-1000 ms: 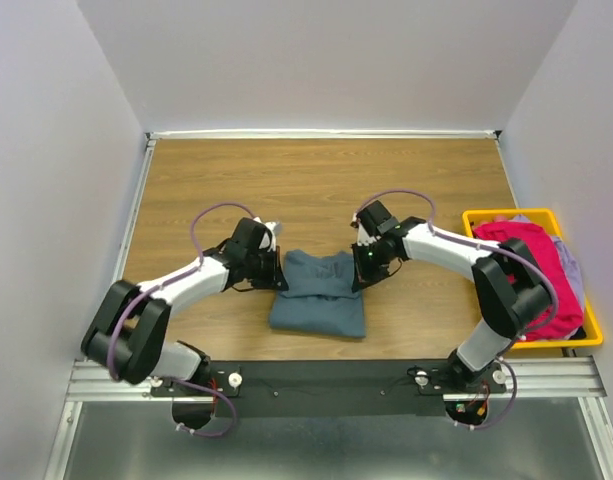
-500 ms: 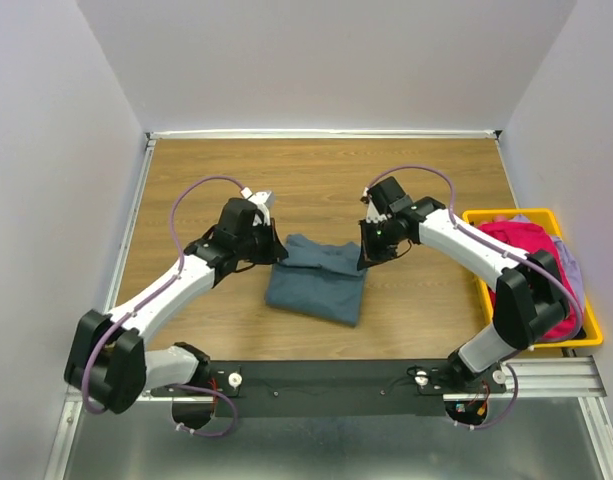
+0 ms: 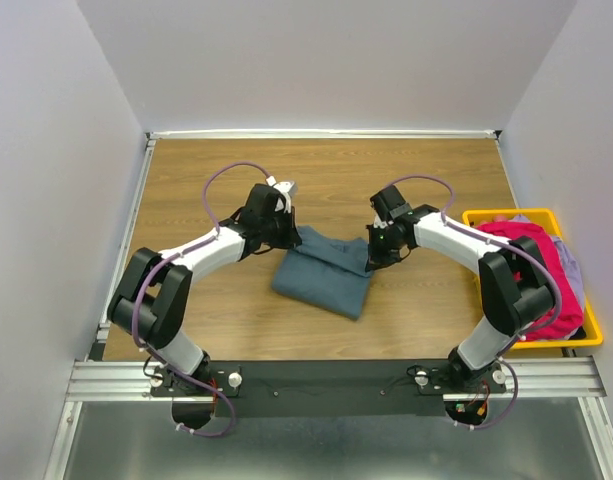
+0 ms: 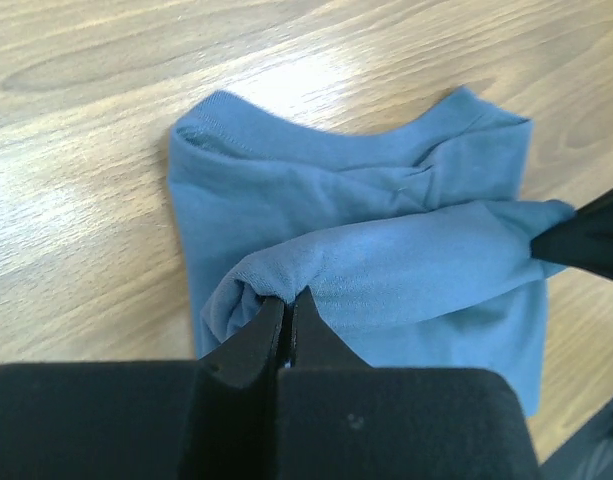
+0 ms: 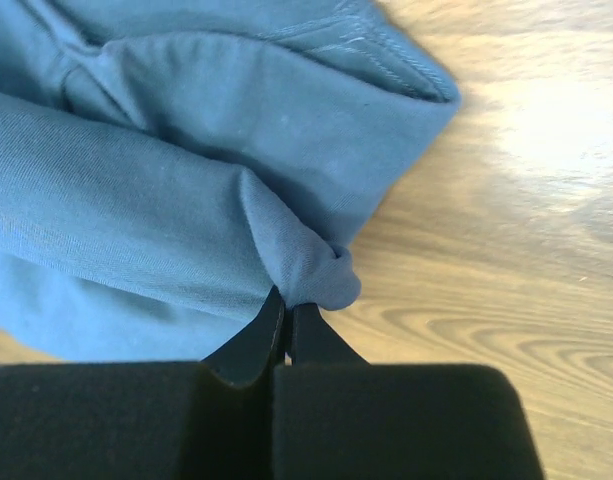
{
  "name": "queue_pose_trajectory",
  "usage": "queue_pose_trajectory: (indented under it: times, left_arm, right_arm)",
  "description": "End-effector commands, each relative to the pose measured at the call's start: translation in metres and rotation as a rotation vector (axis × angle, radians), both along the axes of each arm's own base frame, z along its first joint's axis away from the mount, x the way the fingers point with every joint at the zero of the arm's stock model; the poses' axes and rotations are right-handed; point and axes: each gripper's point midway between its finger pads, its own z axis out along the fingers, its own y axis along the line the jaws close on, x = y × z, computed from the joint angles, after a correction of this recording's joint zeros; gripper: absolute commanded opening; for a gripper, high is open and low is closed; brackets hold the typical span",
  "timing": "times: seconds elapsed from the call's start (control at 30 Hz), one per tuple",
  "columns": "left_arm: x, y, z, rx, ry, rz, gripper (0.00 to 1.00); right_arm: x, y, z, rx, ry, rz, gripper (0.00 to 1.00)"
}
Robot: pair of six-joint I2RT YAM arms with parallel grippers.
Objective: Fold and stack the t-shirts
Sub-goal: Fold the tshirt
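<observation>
Seen from above, two robot arms reach in from the near edge of a wooden table [image 3: 436,180]. Between them, about mid-table, lies a slate blue t-shirt [image 3: 321,278], already folded down to a compact, slightly skewed rectangle.

The left gripper [image 4: 289,302] has its jaws pressed together on a pinch of cloth at the shirt's left side, short of the far corner. The right gripper [image 5: 288,308] is clamped in the same way on a small bunch at the right side, short of the far corner. In the wrist views, a band across the shirt, short of its far edge, is raised into a soft rolled ridge stretched between the two grips. The near part rests flat on the wood.

At the right edge of the table sits a yellow bin [image 3: 486,215] holding a crumpled magenta t-shirt [image 3: 531,250] (a pale grey-blue one peeks out on its right side); neither is folded yet.

We judge the step in hand to be work on the first shirt: one more fold, or a shift to where the stack will go, and we cannot tell which.

The next move calls for both arms to open their jaws together and let go of the ridge. Because the shirt lies skewed, an uneven release would likely leave it crooked.
</observation>
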Motion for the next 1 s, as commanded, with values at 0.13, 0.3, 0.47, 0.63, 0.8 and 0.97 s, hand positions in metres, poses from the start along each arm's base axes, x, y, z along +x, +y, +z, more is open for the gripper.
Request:
queue_pose_trajectory:
  times: [0.13,0.3,0.47,0.63,0.8,0.97]
  left_arm:
    - [0.022,0.004,-0.013,0.026,-0.062,0.035,0.00]
    - [0.029,0.003,-0.019,0.029,-0.056,0.061,0.05]
    - [0.033,0.006,-0.006,0.017,-0.092,0.099,0.24]
    - [0.036,0.007,0.015,-0.009,-0.149,0.113,0.40]
    - [0.033,0.011,0.040,-0.055,-0.187,0.157,0.52]
    - [0.014,0.020,0.057,-0.105,-0.207,0.188,0.68]
  right_arm:
    - [0.009,-0.025,-0.015,-0.099,-0.042,-0.102,0.01]
    - [0.013,-0.031,-0.017,-0.132,-0.067,-0.118,0.11]
    - [0.035,-0.026,0.014,-0.107,-0.176,-0.125,0.32]
    - [0.048,-0.019,0.046,-0.069,-0.266,-0.070,0.46]
    - [0.053,-0.008,0.089,-0.026,-0.394,0.032,0.52]
    - [0.035,0.013,0.104,0.088,-0.404,0.172,0.51]
